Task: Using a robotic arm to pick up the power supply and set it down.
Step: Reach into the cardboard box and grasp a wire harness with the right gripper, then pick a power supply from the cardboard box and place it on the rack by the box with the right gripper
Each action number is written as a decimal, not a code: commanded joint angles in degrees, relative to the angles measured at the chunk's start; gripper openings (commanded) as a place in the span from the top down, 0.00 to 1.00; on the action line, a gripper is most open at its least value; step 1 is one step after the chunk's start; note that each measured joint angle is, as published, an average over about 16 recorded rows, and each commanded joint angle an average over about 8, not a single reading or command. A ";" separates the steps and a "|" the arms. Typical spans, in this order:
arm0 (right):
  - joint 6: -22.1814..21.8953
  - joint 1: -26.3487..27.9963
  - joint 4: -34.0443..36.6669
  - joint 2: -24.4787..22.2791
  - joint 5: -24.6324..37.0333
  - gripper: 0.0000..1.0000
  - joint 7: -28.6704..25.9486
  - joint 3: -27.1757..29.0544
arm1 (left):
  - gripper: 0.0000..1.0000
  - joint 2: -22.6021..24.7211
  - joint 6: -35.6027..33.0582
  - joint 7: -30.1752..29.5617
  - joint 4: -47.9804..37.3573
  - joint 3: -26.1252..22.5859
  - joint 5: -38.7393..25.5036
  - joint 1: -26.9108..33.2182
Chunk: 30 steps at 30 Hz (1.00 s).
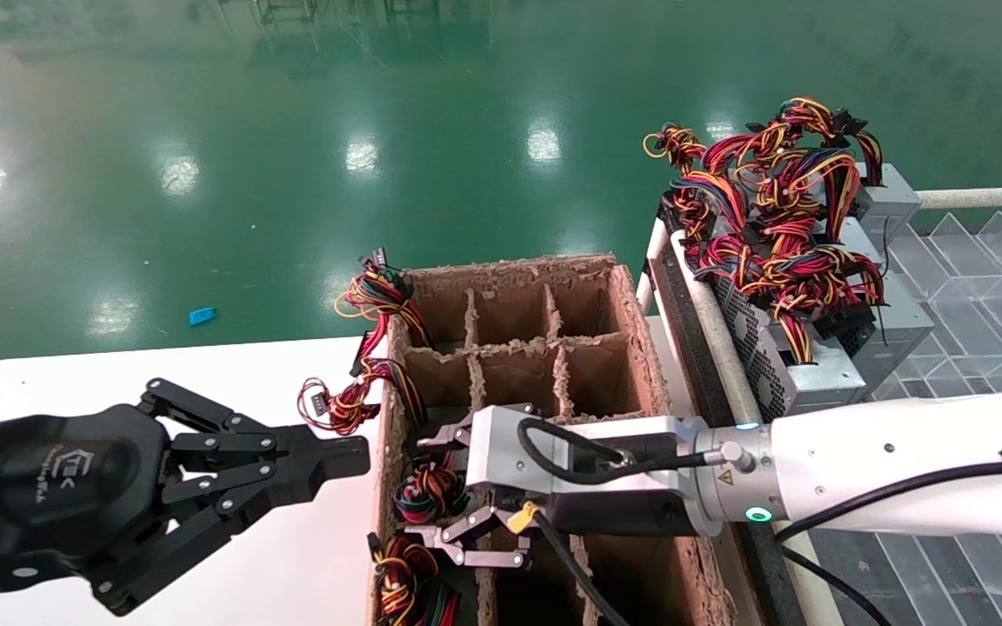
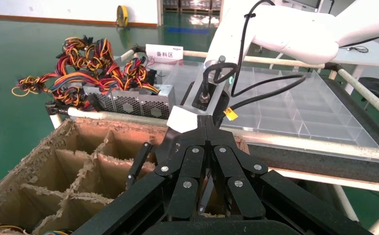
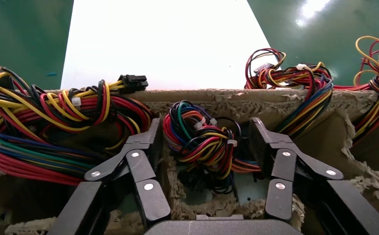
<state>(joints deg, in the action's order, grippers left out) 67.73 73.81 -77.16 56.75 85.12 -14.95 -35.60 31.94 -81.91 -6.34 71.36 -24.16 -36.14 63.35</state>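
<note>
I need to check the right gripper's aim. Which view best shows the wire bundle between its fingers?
The right wrist view: the wire bundle sits centred between the open right gripper. The head view shows it partly hidden; the left wrist view does not show it.

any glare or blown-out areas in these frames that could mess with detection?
Head view: ceiling lights mirror as bright spots on the green floor; white table is bright but readable. Right wrist view: table top is blown out to flat white behind the cardboard box; wire bundle between the right gripper fingers reads clearly. Left wrist view: even light, no harsh glare.
</note>
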 commanded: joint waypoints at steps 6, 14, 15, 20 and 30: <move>-0.87 0.27 -0.06 0.53 1.54 1.00 -0.24 -0.39 | 1.00 0.00 0.00 0.00 0.00 0.00 0.00 0.00; -2.67 0.30 -0.12 1.18 3.05 1.00 -0.57 -0.42 | 1.00 0.00 0.00 0.00 0.00 0.00 0.00 0.00; -2.80 0.32 -0.12 1.26 3.13 1.00 -0.65 -0.42 | 1.00 0.00 0.00 0.00 0.00 0.00 0.00 0.00; -3.05 0.67 -0.17 1.50 3.33 1.00 -0.90 -0.37 | 1.00 0.00 0.00 0.00 0.00 0.00 0.00 0.00; -2.26 2.57 -0.49 0.97 2.61 1.00 0.30 0.38 | 1.00 0.00 0.00 0.00 0.00 0.00 0.00 0.00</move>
<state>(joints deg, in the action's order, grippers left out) 65.52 76.67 -77.66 57.61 87.56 -14.15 -35.02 31.94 -81.91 -6.34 71.36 -24.16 -36.14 63.35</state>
